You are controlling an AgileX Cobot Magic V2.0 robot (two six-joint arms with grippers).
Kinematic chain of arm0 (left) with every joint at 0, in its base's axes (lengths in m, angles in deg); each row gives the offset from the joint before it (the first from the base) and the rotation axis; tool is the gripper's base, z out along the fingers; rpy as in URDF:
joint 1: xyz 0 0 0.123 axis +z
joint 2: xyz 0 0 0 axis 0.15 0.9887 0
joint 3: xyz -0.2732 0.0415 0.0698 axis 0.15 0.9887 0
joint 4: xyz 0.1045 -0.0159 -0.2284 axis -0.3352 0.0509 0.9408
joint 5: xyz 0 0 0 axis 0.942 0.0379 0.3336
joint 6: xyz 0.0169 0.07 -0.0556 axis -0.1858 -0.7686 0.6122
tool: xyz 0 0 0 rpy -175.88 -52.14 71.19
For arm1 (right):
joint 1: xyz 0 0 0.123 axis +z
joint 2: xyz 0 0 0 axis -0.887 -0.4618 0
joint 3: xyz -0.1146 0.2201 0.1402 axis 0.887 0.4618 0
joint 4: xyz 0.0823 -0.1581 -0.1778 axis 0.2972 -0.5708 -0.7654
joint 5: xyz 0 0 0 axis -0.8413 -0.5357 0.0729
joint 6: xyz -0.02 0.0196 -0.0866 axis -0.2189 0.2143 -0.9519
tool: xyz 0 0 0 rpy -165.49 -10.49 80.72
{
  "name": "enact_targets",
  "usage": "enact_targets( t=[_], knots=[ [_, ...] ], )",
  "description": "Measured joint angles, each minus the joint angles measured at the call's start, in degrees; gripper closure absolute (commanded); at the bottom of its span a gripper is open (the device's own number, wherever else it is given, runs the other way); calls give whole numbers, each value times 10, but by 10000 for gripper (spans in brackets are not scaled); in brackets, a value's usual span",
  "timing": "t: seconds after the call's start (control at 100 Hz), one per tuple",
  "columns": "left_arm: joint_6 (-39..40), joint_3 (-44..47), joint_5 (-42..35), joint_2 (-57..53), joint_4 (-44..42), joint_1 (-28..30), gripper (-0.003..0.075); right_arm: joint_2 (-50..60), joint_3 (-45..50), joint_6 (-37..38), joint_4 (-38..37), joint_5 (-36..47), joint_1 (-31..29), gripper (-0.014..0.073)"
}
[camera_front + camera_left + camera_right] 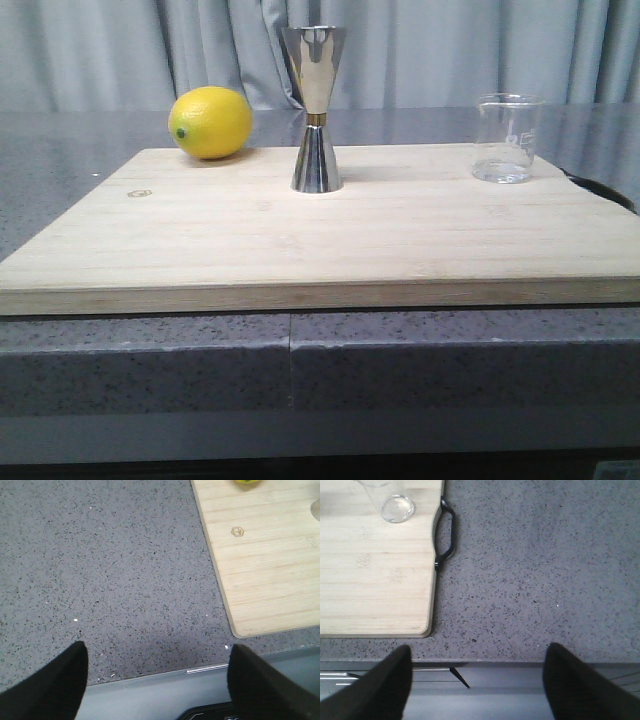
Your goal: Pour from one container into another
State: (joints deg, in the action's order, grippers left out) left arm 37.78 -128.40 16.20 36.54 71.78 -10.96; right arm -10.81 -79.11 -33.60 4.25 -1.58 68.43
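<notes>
The pouring is over. The glass beaker (507,138) stands upright at the right of the front view, on the far right part of the bamboo cutting board (320,235), and nothing holds it. The steel jigger (316,108) stands upright near the centre of the frame, well apart from the beaker. A lemon (210,122) lies at the upper left, at the board's far edge. Grasping, lifting, tilting over the jigger and setting down are all done.

The front view shows no arm. Only the wrist views show the hands: the left hand (155,682) is spread wide and empty over the grey speckled bench (110,580), beside the board's corner. The right hand (476,685) is also wide and empty. Its view shows the board's black handle (446,535), which the front view barely shows, and the beaker's base at the upper left. Whether the beaker holds any liquid cannot be told.
</notes>
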Motion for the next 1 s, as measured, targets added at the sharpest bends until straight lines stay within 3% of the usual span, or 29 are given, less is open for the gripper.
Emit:
enact_targets(
  t=[0.15, 0.41, 1.0],
  knots=[
    [0, 0, -6, 0, -4, 0, 505, 0, 0, 0, 0, 1, 0, 468],
    [0, 0, -10, 0, -4, 0, 741, 0, 0, 0, 0, 1, 0, 658],
    [0, 0, -10, 0, -4, 0, 741, 0, 0, -1, 0, 6, 0, 658]
  ],
)
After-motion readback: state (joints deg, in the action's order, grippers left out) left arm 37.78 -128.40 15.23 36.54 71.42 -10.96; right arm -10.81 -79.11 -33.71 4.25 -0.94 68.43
